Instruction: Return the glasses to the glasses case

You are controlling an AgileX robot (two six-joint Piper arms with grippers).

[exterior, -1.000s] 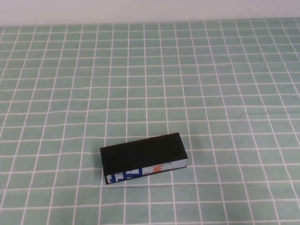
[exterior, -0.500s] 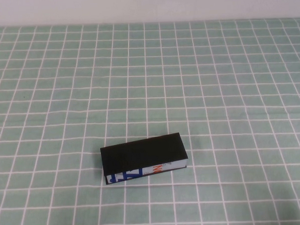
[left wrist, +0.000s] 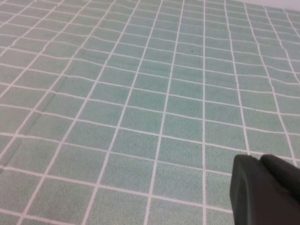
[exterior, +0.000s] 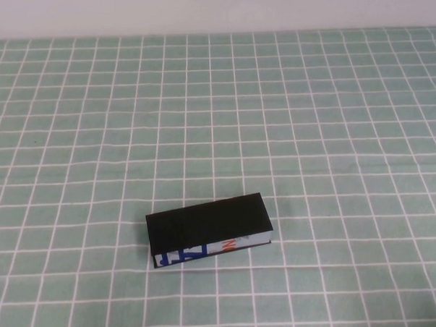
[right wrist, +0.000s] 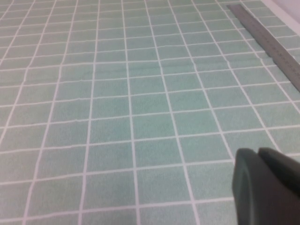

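Note:
The glasses case [exterior: 208, 230] lies with its lid closed on the green checked cloth, near the front middle in the high view. It is a black box whose white side strip with blue and orange print faces me. The glasses are out of view. Neither arm shows in the high view. My left gripper [left wrist: 259, 159] appears only in the left wrist view, its dark fingers pressed together over bare cloth and holding nothing. My right gripper [right wrist: 257, 153] appears only in the right wrist view, also shut and empty over bare cloth. The case shows in neither wrist view.
The green checked tablecloth [exterior: 311, 130] covers the whole table up to a white wall at the back. A grey metal strip [right wrist: 267, 35] runs along the cloth's edge in the right wrist view.

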